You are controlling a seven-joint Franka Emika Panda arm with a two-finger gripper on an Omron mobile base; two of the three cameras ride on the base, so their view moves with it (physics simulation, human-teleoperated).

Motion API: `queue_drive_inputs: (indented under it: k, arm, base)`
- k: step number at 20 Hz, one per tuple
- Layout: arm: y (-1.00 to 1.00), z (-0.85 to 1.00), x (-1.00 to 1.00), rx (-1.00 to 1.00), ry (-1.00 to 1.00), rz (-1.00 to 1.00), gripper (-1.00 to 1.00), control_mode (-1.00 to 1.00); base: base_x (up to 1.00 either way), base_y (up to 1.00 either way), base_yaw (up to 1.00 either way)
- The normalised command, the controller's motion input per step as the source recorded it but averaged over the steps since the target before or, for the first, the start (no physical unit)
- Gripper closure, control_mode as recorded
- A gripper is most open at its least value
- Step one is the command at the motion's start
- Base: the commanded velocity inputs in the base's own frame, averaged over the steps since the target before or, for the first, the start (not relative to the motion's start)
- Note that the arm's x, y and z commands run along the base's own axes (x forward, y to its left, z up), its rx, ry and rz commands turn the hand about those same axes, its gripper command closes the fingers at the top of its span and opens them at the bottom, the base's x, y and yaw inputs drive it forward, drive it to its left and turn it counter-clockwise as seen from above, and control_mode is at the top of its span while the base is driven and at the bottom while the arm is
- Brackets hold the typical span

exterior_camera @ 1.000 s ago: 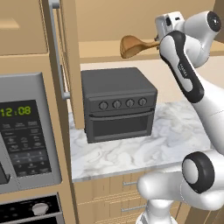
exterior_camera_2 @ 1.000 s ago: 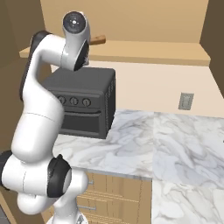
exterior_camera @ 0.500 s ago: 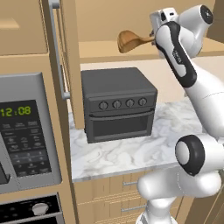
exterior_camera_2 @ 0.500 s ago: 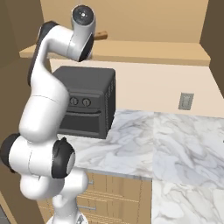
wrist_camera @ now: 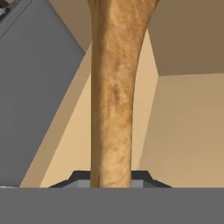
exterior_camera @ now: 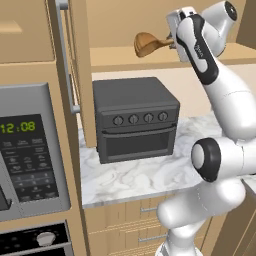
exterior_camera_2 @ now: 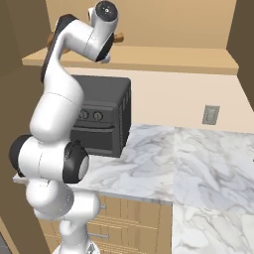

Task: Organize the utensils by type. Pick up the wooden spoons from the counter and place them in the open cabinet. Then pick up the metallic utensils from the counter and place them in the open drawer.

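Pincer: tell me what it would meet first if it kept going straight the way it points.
The pincer, shut on the wooden spoon, points into the open cabinet above the toaster oven. Its way looks free; probably the cabinet's side wall comes first, though depth is unclear.

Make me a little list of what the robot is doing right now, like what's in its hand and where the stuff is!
hand: shut on the wooden spoon, raised at the level of the cabinet shelf
wooden spoon: held by its handle, bowl pointing left, above the toaster oven
cabinet shelf: tan, open, spoon not yet set down on it
toaster oven: dark grey, door closed, standing on the counter
counter: white marble with grey veins
microwave: at the left, clock lit green
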Motion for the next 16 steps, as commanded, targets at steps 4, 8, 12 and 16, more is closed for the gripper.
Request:
queue_drive_inputs:
  k: [4,8,12,16]
  arm:
    - [0.06,-0.25,0.29,0.00,0.00,0.00,1.00,-1.00]
    - [0.08,-0.28,0.21,0.00,0.00,0.00,1.00,-1.00]
    - [0.08,-0.21,0.19,0.00,0.00,0.00,1.00,-1.00]
    - [0.01,-0.04,0.35,0.00,-0.01,0.00,1.00,-1.00]
  base:
    - [0.00,0.00,0.00]
    - [0.00,0.00,0.00]
    - [0.00,0.00,0.00]
    - [0.00,0.00,0.00]
